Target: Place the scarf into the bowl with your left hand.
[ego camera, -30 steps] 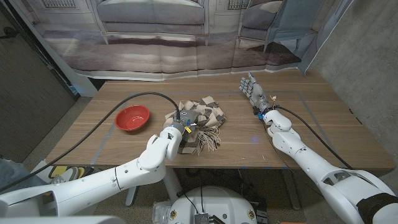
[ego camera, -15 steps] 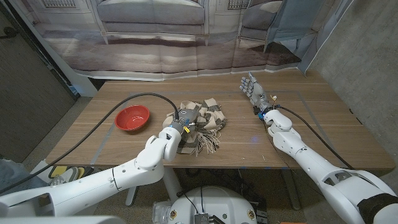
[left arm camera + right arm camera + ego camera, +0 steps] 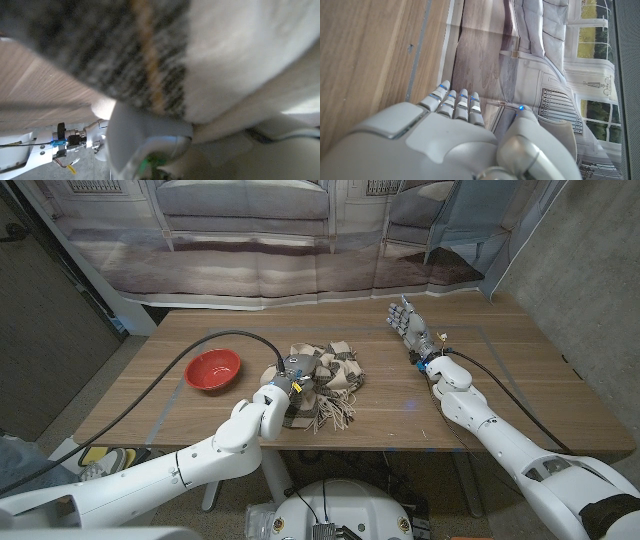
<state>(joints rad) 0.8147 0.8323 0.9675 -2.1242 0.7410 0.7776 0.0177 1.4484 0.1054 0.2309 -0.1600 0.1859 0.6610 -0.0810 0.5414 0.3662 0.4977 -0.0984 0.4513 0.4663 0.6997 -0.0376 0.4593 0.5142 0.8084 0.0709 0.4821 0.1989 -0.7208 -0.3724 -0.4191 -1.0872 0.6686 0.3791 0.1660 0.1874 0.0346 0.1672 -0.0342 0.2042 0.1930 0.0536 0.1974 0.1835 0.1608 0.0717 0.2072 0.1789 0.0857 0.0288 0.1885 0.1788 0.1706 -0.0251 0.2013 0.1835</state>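
A checked brown, cream and grey scarf (image 3: 338, 372) with a fringe lies bunched at the table's middle. My left hand (image 3: 290, 383) sits on the scarf's near left side with its fingers buried in the folds, gripping the cloth. In the left wrist view the scarf's weave (image 3: 125, 40) presses right up against the camera. The red bowl (image 3: 214, 369) stands to the left of the scarf, with nothing in it. At the far right of the table my right hand (image 3: 408, 323) stands open, its fingers straight (image 3: 455, 102) and holding nothing.
The black cable (image 3: 190, 365) of my left arm arcs over the table around the left and far sides of the bowl to the hand. The wooden table (image 3: 500, 395) has bare wood in front of my right arm. A printed backdrop hangs behind the far edge.
My left forearm has swung slightly to the left while the hand stays in the scarf. The scarf has bunched differently and its fringe now spreads nearer the front edge. The right hand is still.
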